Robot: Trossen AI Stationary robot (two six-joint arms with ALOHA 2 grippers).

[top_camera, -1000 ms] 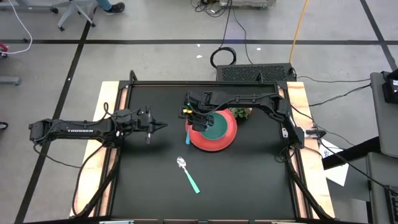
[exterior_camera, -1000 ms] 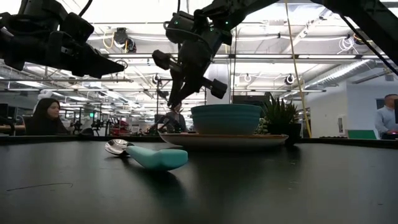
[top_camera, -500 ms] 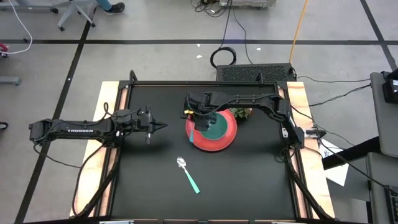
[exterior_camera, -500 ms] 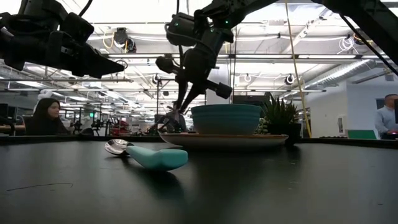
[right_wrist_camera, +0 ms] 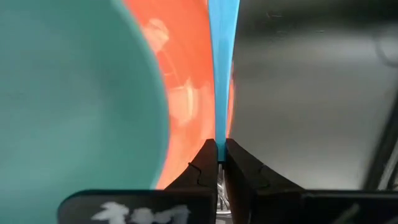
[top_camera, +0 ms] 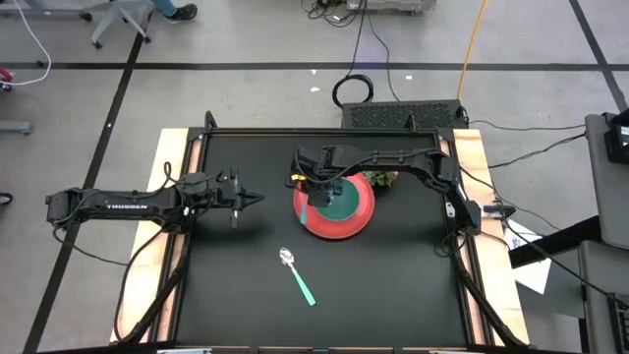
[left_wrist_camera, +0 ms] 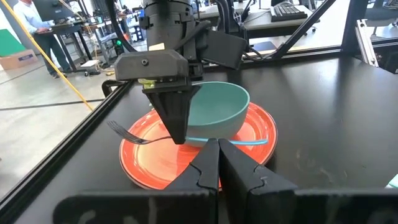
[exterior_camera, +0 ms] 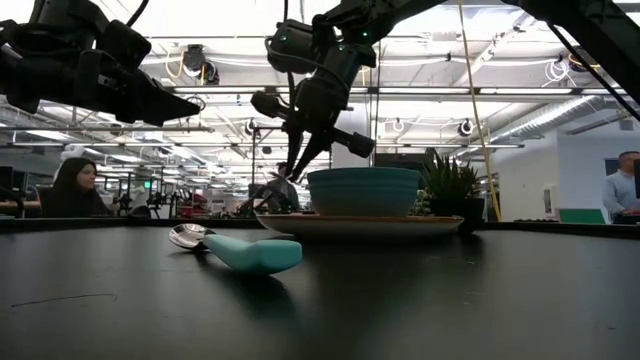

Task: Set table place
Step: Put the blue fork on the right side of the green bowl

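The red plate [top_camera: 332,232] lies on the black table [top_camera: 393,285] with a teal bowl [top_camera: 347,203] standing on it. My right gripper [top_camera: 308,195] hangs over the plate's left rim, shut on a fork [left_wrist_camera: 133,135] with a blue handle [right_wrist_camera: 222,74]. A spoon with a teal handle [top_camera: 299,278] lies flat on the table near of the plate. My left gripper [top_camera: 257,200] waits, shut and empty, above the table to the left of the plate. My right gripper pinches the fork between its two fingers where the metal neck meets the blue handle [left_wrist_camera: 189,140]. The fingers point down and lie across the fork. The fork hangs about level, clear above the plate's left part, tines [left_wrist_camera: 119,129] toward the table's far edge, handle toward the near edge.
A small green plant [top_camera: 381,178] stands just beyond the plate's far right rim. People sit and stand in the room behind the table [exterior_camera: 75,185]. Black table shows to the near and right of the plate.
My right gripper, still shut on the fork, has gone a little toward the table's right, farther in over the plate's left rim, and has turned slightly. The plate, bowl and spoon have stayed where they were.
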